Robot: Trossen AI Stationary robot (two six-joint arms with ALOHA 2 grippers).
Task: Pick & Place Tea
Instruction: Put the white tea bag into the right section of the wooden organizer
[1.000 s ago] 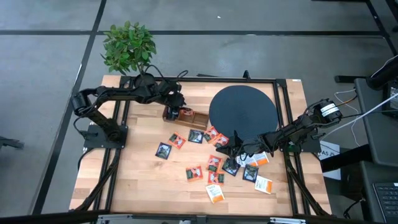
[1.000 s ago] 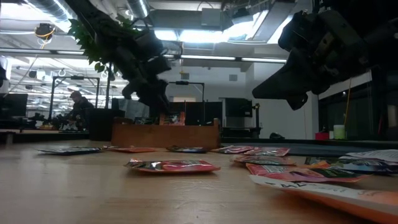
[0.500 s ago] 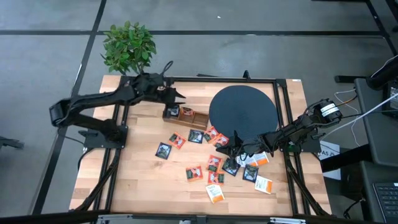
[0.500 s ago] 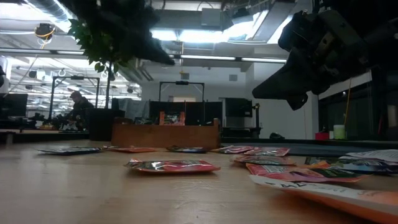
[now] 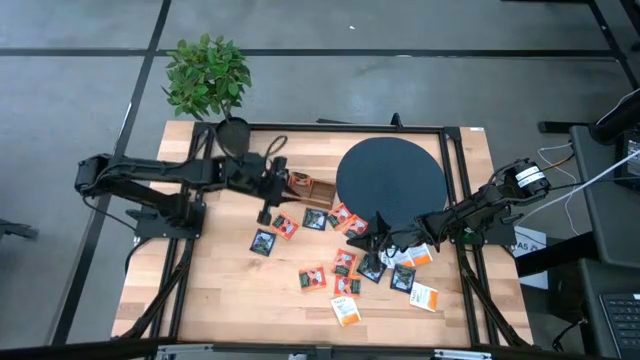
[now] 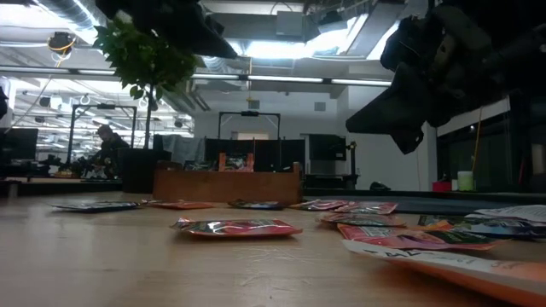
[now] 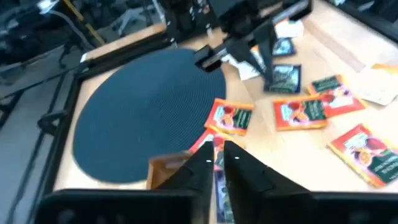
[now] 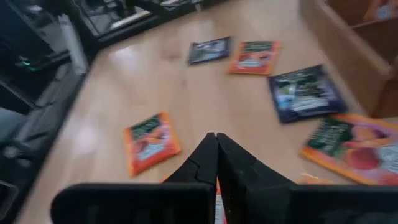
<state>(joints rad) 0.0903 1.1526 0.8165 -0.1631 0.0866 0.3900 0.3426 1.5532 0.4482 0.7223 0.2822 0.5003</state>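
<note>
Across the middle and right of the worktop we see the tea sachets scattered, two in the wooden tray, our left gripper beside that tray, fingers nearly together, empty, our right gripper pinched closed above the sachets, near the black disc.

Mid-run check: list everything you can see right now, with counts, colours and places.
tea sachets: over a dozen; dark-green, red-orange, white-orange; scattered on the table near the tray and disc
wooden tray: one, brown, left of the disc
black disc: one, far side of the table
plant: one, green, far-left corner
table: one, light wood
person: one, distant in the room
left gripper: shut, by the tray's left end
right gripper: shut, at the disc's near edge
</note>
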